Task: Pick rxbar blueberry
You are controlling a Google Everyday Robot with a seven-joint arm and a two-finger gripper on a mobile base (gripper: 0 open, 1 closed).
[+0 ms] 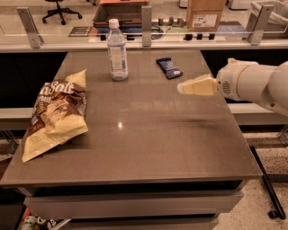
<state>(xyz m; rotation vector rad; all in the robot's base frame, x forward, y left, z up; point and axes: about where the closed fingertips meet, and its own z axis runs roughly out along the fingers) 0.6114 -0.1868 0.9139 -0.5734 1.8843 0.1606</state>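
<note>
The rxbar blueberry is a small flat dark navy bar lying on the far right part of the brown table. My gripper reaches in from the right on a white arm, hovering above the table just in front of and slightly right of the bar, with its cream-coloured fingers pointing left. It holds nothing that I can see.
A clear water bottle stands upright at the far middle, left of the bar. A large yellow-and-brown chip bag lies on the left side. A glass-panelled rail runs behind the table. A cardboard box sits beyond it.
</note>
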